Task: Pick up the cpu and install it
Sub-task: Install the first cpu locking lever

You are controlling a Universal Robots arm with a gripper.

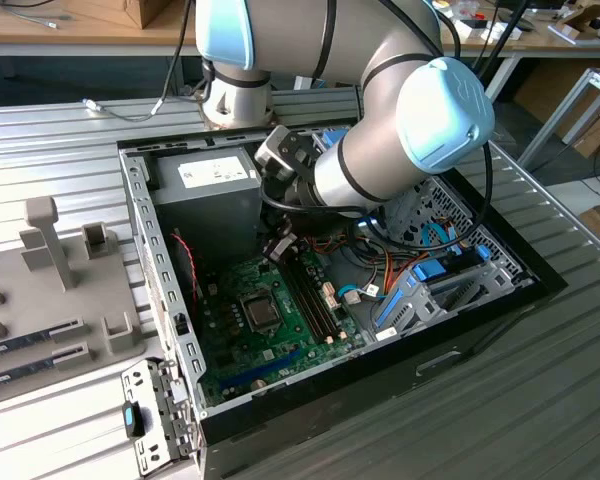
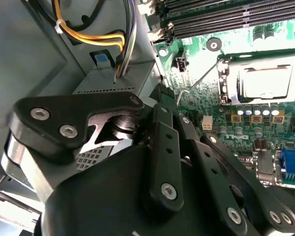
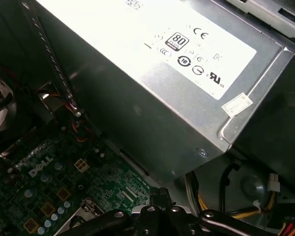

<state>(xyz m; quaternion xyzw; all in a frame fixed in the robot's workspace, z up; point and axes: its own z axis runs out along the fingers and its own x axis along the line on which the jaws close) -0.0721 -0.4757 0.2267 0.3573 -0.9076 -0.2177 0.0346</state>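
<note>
Arm inside open PC case — cpu seated in socket, fingers shut and empty

Gripper (image 2: 167, 147) hangs low over the motherboard (image 1: 230, 320), near the memory slots (image 1: 310, 290) and just beside the power supply (image 3: 152, 64); its black linkage fills the near field in the second wrist view, and the fingers are shut and hold nothing. The cpu (image 2: 265, 81) lies flat inside the metal-framed socket (image 2: 225, 78), a thin lever (image 2: 196, 81) angled up beside it. Risks, as judged: linkage snagging the yellow and orange cables (image 2: 88, 37), or striking the power supply wall — clearance looks tight. A skewed chip would bend socket pins.
</note>
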